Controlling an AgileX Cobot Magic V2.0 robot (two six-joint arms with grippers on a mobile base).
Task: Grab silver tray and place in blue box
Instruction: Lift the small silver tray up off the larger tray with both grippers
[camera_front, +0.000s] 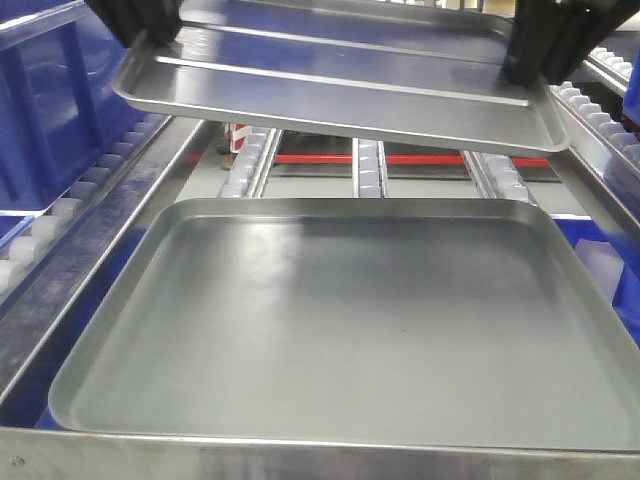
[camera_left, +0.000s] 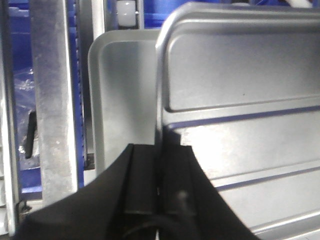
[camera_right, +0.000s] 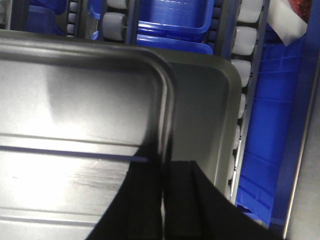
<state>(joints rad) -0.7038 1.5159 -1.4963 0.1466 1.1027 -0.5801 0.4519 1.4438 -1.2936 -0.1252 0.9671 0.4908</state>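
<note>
The left gripper (camera_left: 159, 170) and the right gripper (camera_right: 165, 180) are each clamped on an opposite end rim of the silver tray (camera_front: 340, 90). The silver tray is held in the air above the large grey tray (camera_front: 350, 320). The blue box (camera_front: 45, 110) stands at the left, beside the roller track (camera_front: 90, 180)

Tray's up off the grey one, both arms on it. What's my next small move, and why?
Probably lower the left gripper a little to level the silver tray, as its left end is higher. The left gripper and right gripper each clamp an end rim, and it hangs clear above the grey tray, so no more lift seems needed.
</note>
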